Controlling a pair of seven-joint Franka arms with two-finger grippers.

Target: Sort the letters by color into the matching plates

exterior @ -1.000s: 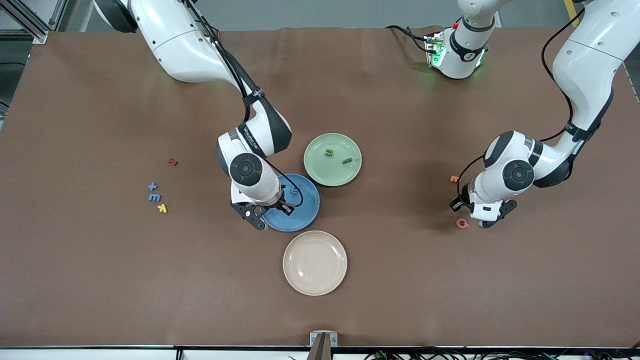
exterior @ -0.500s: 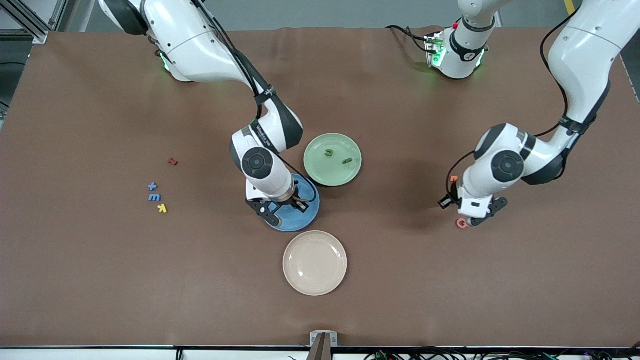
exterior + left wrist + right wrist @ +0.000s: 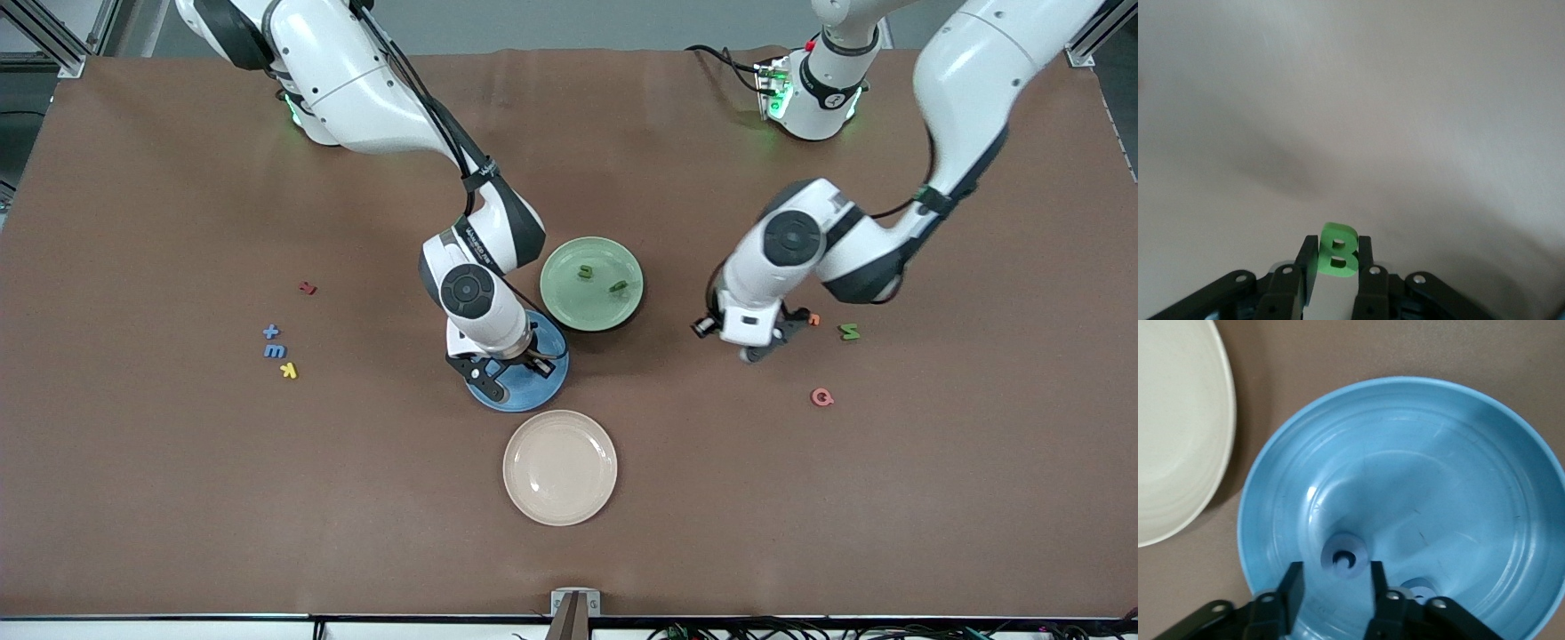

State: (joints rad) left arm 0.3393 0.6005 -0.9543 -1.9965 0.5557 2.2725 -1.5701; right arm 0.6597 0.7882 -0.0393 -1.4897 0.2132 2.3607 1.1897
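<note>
Starting nearest the front camera: beige plate on the table, empty, its rim also visible in the right wrist view

Next up, blue plate just above the beige one in the front view, close but not touching. Right gripper is over it, jaws parted with nothing between them. Right wrist view shows a small blue round letter lying in the blue plate just past the fingertips, and a second blue piece beside it, partly hidden by a finger

Pink letter toward the left arm's end, alone on the table. Toward the right arm's end, a cluster: yellow letter, blue letter, blue plus sign, stacked close together nearer to farther, with a dark red letter farther still and a bit apart

Left gripper is over bare table between the green plate and the pink letter. Jaws clenched on a green B, held upright between the fingers in the left wrist view. Orange letter and a green letter lie on the table just beside that gripper, under the left arm's wrist

Farthest: pale green plate just beside the blue plate, holding two green letters, one and another, apart from each other
</note>
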